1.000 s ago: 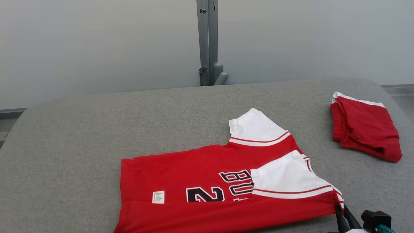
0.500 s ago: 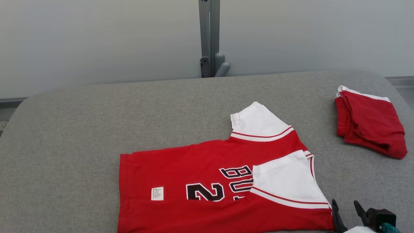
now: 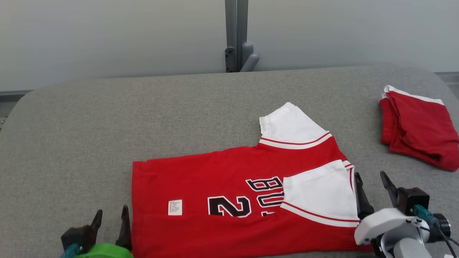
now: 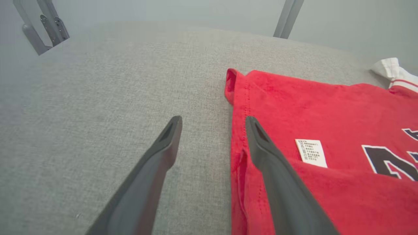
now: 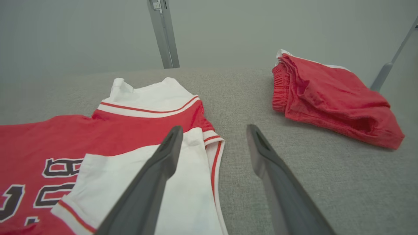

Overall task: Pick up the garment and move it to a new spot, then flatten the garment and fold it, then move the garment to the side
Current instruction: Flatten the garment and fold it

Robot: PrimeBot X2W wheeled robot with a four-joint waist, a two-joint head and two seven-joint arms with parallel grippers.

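The red jersey lies flat on the grey table near its front edge, hem to the left and collar to the right. Its near side looks folded over the chest: a white sleeve covers part of the lettering and a small label faces up. The far sleeve sticks out unfolded.

The left gripper is spread and empty, one finger over the hem and the other over bare table. The right gripper is also spread and empty, just beside the collar end. Folded red shorts sit well apart at the far right.

Folding seems half done. The next move probably calls for pinching the far edge at both ends and bringing it forward evenly.
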